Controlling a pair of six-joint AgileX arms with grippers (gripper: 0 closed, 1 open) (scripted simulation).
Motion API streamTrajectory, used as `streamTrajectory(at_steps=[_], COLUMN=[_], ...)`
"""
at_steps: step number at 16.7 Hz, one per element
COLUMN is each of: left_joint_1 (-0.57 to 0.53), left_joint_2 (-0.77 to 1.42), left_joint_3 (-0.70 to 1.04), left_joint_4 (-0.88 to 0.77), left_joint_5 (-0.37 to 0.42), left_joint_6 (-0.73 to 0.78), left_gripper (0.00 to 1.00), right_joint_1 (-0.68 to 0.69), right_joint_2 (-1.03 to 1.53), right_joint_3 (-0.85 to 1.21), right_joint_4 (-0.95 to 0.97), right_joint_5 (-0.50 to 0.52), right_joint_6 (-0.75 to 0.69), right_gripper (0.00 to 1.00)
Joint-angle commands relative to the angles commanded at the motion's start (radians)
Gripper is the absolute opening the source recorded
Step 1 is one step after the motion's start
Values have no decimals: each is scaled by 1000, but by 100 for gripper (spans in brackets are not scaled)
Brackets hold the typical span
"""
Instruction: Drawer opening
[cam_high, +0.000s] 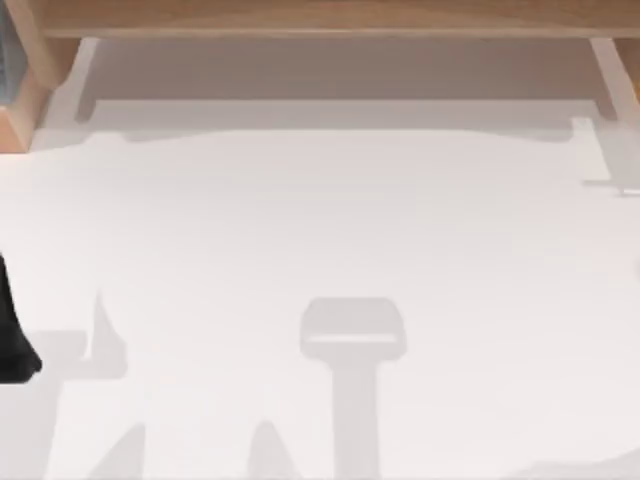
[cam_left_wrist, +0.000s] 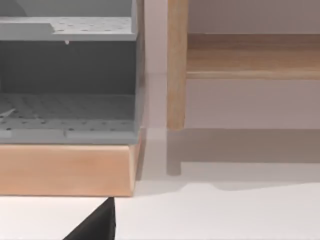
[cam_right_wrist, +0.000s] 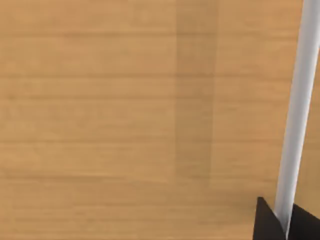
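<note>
My left arm (cam_high: 12, 335) sits at the table's left edge.

— Any lettering, numbers or labels to read here?

— None. The white tabletop (cam_high: 320, 250) carries no print or marks, only soft grey shadows.

— What about the wooden frame (cam_high: 320, 15) along the upper edge of the top view?

— Plain wood grain, no brand, no sticker.

— And the grey perforated shelves (cam_left_wrist: 67, 107) at the upper left of the left wrist view?

— Rows of small holes, no characters. The wooden base (cam_left_wrist: 65, 167) beneath them is bare too.

— The right wrist view?

— A bare wooden panel (cam_right_wrist: 125, 110) and a white bar (cam_right_wrist: 300, 110) at the right of the frame, neither bearing any sign.
</note>
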Motion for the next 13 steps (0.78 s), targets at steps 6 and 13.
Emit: streamTrajectory(at_steps=[6, 13], left_joint_1=[0, 0], left_joint_2=[0, 0], left_joint_3=[0, 0], left_joint_4=[0, 0], left_joint_5=[0, 0], left_joint_6=[0, 0], left_gripper=[100, 100], right_joint_1=[-39, -87], right_joint_2=[-41, -71], right_joint_3=[-105, -193], right_joint_4=[61, 121], right_joint_5=[-38, -89], right_joint_6=[1, 1], right_gripper=[0, 0])
